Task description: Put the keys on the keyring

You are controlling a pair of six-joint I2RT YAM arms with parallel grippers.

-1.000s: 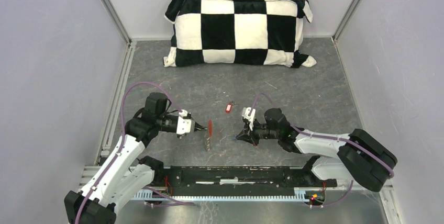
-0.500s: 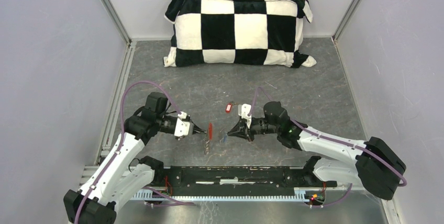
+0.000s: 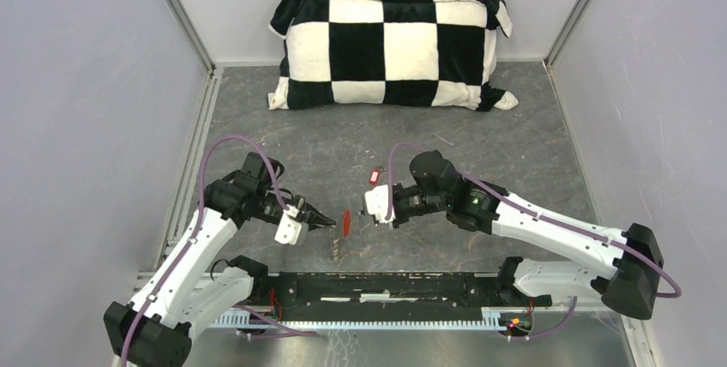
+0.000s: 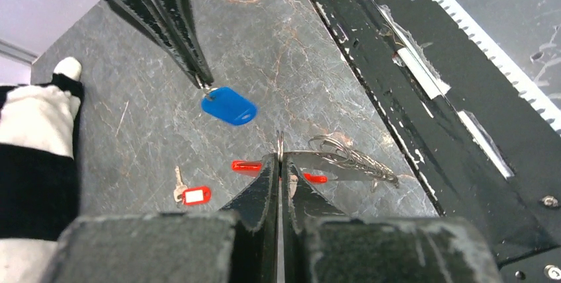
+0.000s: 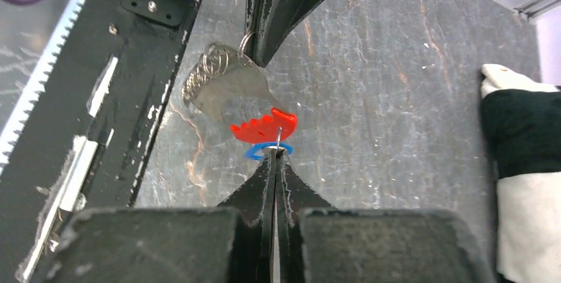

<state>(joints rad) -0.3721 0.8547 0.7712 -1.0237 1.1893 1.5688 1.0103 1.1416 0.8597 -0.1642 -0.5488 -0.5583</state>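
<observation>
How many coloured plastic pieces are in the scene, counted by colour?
Blue tag: 1
Red-and-white tag: 1
Plain red toothed piece: 1
Total: 3

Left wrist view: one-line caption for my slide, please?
With the left gripper shut on the keyring, the right gripper opposite pinches the blue tag; a red-tagged key lies loose on the table.
</observation>
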